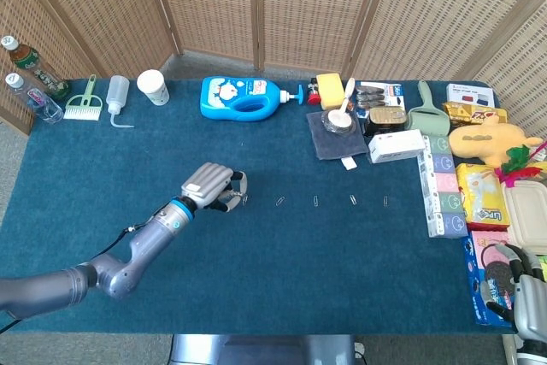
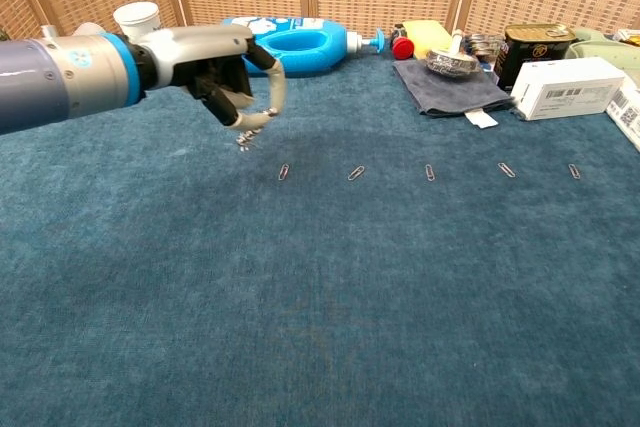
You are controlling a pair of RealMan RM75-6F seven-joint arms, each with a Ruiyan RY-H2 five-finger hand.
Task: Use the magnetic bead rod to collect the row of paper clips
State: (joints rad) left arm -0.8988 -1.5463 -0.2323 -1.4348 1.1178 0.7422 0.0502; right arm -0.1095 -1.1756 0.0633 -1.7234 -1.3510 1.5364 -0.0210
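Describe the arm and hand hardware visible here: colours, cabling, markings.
The left arm is glossy grey metal with rounded segments, a blue band at the wrist and a thin dark cable along the forearm. The left hand has a silver-grey back, dark inner parts and pale beige fingers. The right hand shows only at the frame's corner: grey with black parts. Small marks on the wrist are unreadable.

A deep teal-blue cloth (image 1: 256,262) is being shown over the table. A bright blue bottle (image 1: 244,97) with a white label is being seen at the back, beside a yellow sponge (image 1: 330,88), a grey cloth (image 1: 335,136) and a white box (image 1: 397,145).
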